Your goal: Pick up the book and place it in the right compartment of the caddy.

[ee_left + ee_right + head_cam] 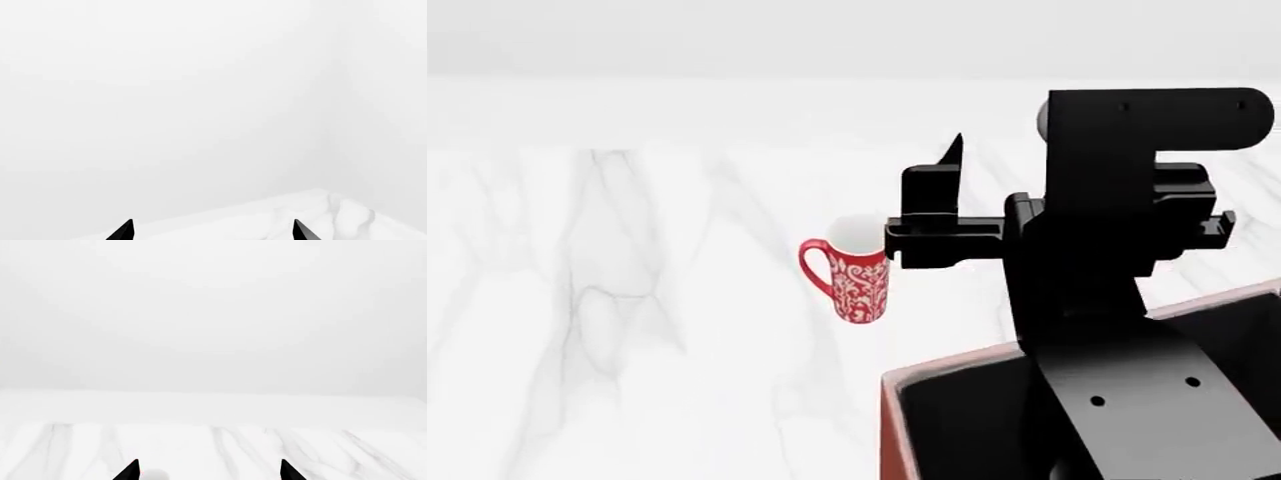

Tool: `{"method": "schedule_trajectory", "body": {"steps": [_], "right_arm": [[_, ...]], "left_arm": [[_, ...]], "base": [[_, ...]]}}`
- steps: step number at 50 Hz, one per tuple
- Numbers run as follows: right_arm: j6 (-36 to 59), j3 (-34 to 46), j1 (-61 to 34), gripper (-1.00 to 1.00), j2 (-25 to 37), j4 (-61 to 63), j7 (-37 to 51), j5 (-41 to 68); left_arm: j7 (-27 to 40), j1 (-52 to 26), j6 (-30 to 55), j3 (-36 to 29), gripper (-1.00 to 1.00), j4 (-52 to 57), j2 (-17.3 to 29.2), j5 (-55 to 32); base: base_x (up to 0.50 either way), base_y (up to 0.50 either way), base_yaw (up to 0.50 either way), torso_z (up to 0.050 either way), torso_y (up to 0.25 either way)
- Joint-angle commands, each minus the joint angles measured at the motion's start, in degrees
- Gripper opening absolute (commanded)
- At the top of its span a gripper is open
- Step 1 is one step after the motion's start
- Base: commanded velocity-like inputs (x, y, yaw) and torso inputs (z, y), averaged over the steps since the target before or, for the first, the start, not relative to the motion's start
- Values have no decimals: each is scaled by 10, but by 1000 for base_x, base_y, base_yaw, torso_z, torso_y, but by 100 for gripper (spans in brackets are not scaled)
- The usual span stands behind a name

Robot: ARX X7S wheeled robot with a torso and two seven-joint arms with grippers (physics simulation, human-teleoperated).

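Right gripper (950,205): raised above the marble table (627,330), just beside and above the red patterned mug (851,280); in the right wrist view its two dark tips (127,471) stand apart with nothing between them, so it is spread and empty.
Left gripper (212,231): absent from the head view; its own camera shows two tips set wide apart, nothing held, facing a blank white wall.
Book: not visible in any view, so neither its bearing from the mug nor its long axis can be told; possibly hidden behind the right arm.
Caddy (888,420): nearer the robot than the mug, on the right, partly covered by the right arm.
Nearer arm: judged the right one, since it alone is over the table, but that cannot be confirmed.
Next move: find the book first.
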State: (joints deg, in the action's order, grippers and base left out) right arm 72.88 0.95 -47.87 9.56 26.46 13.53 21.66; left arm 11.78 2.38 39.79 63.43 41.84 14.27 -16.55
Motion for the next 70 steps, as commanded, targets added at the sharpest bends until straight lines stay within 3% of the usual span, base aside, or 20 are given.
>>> {"method": "schedule_trajectory", "body": {"steps": [1, 22, 29, 34, 37, 40, 44, 56, 70], "right_arm": [[6, -15, 0, 100, -11, 2, -15, 5], [46, -26, -16, 100, -22, -1, 1, 23], [91, -12, -35, 100, -16, 22, -41, 73], [160, -48, -54, 100, -33, 35, -115, 176], [170, -16, -61, 100, 6, 10, -73, 321], [170, 36, -74, 100, 49, -27, 22, 480], [158, 55, -75, 100, 62, -4, 18, 566], [128, 156, -50, 100, 119, 125, -149, 574], [114, 194, -54, 100, 146, 143, -193, 583]], "left_arm": [[-15, 3, 1, 17, 100, 6, -11, 6], [-15, 5, 0, 18, 100, 5, -10, 2], [-17, 7, -2, 23, 100, 3, -10, -1], [-15, 6, -1, 23, 100, 3, -9, -1], [-15, 6, -1, 23, 100, 2, -8, -1], [-14, 5, 0, 22, 100, 3, -8, -1], [-14, 6, 0, 20, 100, 4, -7, -1], [-13, 7, 4, 23, 100, 8, -6, -4], [-10, 7, 8, 22, 100, 10, -3, -5]], "base": [[500, 0, 0, 0, 10], [119, 0, 0, 0, 1], [0, 0, 0, 0, 0], [0, 0, 0, 0, 0], [0, 0, 0, 0, 0], [0, 0, 0, 0, 0], [0, 0, 0, 0, 0], [0, 0, 0, 0, 0], [0, 0, 0, 0, 0]]}}
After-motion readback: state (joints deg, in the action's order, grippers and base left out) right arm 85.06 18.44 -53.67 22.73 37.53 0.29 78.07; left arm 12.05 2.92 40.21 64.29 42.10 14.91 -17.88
